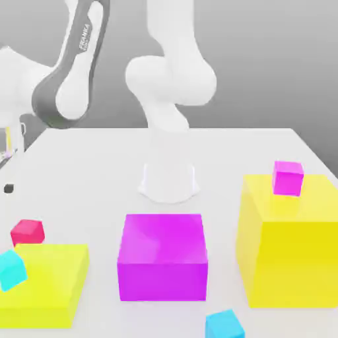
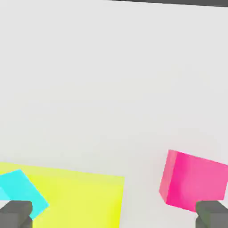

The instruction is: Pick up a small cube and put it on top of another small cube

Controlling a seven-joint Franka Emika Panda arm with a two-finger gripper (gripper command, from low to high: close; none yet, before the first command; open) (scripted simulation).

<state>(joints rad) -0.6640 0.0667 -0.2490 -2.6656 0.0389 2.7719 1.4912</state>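
i see my fingers (image 2: 16, 214) spread wide with nothing between them — the gripper (image 2: 114, 216) hangs over the bare table (image 2: 111, 89), the red cube (image 2: 192, 180) resting there just beside the low yellow block (image 2: 80, 200).

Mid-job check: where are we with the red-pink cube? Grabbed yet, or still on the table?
Nothing is stacked yet. The small red-pink cube sits on the white table, beside the low yellow block that carries a cyan cube. In hand: the claw is open above that spot, fingertips wide apart and gripping nothing. Left: close on the cube, lift it and set it on another small cube.
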